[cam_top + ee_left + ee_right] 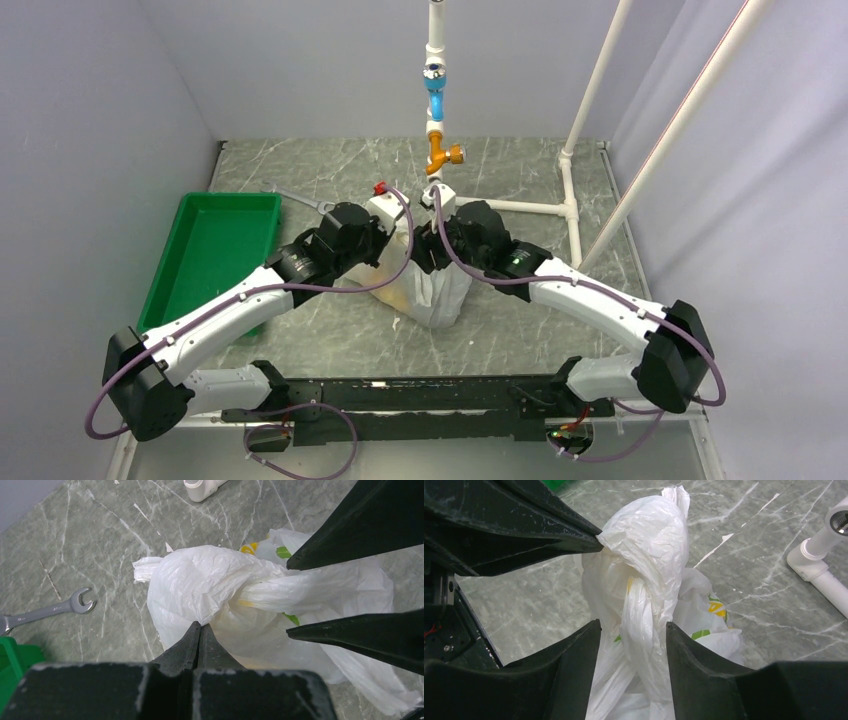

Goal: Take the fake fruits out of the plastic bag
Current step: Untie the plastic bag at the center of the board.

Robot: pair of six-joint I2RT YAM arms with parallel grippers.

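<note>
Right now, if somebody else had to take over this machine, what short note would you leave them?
Left gripper: shut, pinching the plastic bag beside its knot.
Right gripper: open, jaws either side of a twisted handle strand running from the knot.
Bag: mid-table, tied shut; fake fruits faintly visible inside.
Done: no fruit out.
To do: undo the knot, open the bag, lift the fruits out.

A green tray [205,262] lies at the left. A wrench [47,611] lies off its far right corner. A white pipe frame [568,180] stands far right.
</note>
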